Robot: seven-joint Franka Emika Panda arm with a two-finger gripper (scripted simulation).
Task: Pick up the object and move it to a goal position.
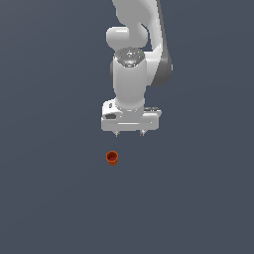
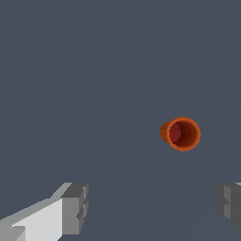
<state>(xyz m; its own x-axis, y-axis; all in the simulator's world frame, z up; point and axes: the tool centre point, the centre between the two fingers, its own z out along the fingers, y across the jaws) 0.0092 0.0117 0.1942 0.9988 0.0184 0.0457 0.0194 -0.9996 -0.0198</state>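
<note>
A: Nearest the wrist camera are the tool's [image 2: 150, 207] two grey fingers [image 2: 75, 207], spread wide with nothing between them.

B: And the cup [image 1: 112, 158]?

A: On the table [image 1: 49, 198], apart from the tool, a little toward the exterior view's left of it; it seems upright, its mouth showing.

B: So it's the approach. Next, I'd judge: centre over the cup, descend, close.

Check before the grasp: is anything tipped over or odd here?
The orange cup looks upright, its mouth facing straight up. The open gripper is apart from it.
</note>
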